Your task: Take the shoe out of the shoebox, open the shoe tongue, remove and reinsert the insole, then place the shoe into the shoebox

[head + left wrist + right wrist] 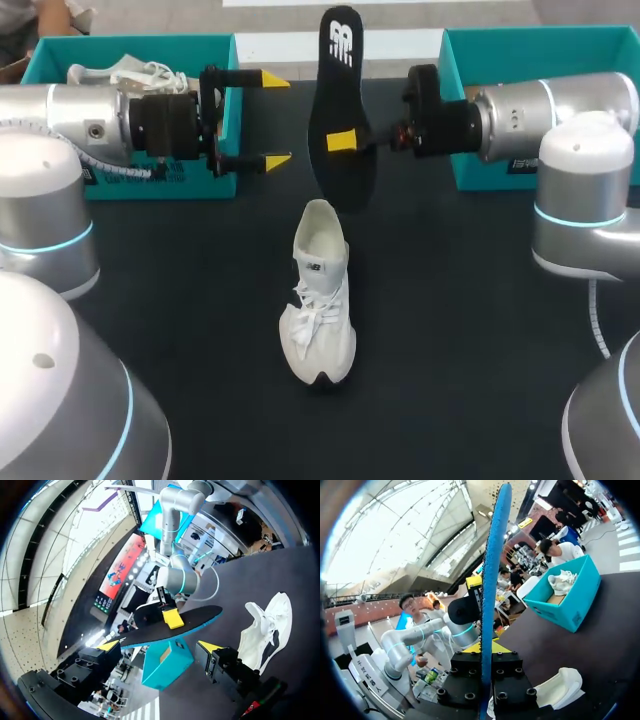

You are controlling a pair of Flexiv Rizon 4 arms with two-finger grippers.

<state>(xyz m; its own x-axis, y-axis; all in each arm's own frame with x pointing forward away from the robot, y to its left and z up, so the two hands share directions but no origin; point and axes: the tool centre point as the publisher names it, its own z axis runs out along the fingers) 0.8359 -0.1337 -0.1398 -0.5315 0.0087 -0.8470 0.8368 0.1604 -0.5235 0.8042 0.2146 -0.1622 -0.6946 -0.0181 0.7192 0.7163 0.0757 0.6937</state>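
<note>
dark matte surface (450, 330) fills the head view. a white lace-up sneaker (320, 300) stands upright on it near the middle, toe toward the camera. well behind it, the right hand (342, 141) grips a long black foam insole (340, 90) from both sides and holds it above the surface. the left hand (276, 120) hovers just beside the insole with its yellow fingers spread wide, holding nothing. behind the left hand sits a teal cardboard shoebox (130, 50) with a second white shoe (130, 72) inside. another teal shoebox (470, 110) stands on the right side.

left wrist view: the left hand (159, 647) is open, and the insole (200, 617) lies flat ahead of it, apart from both fingers. the right hand (172, 618) pinches the insole. another teal shoebox (165, 665) shows beyond, and the sneaker (267, 625) lies off to one side.

right wrist view: the insole (495, 580) stands edge-on, clamped between the fingers of the right hand (485, 650). the left hand (470, 592) faces it. the sneaker (560, 685) sits beside the right hand, and the teal cardboard shoebox (570, 600) lies farther off.
</note>
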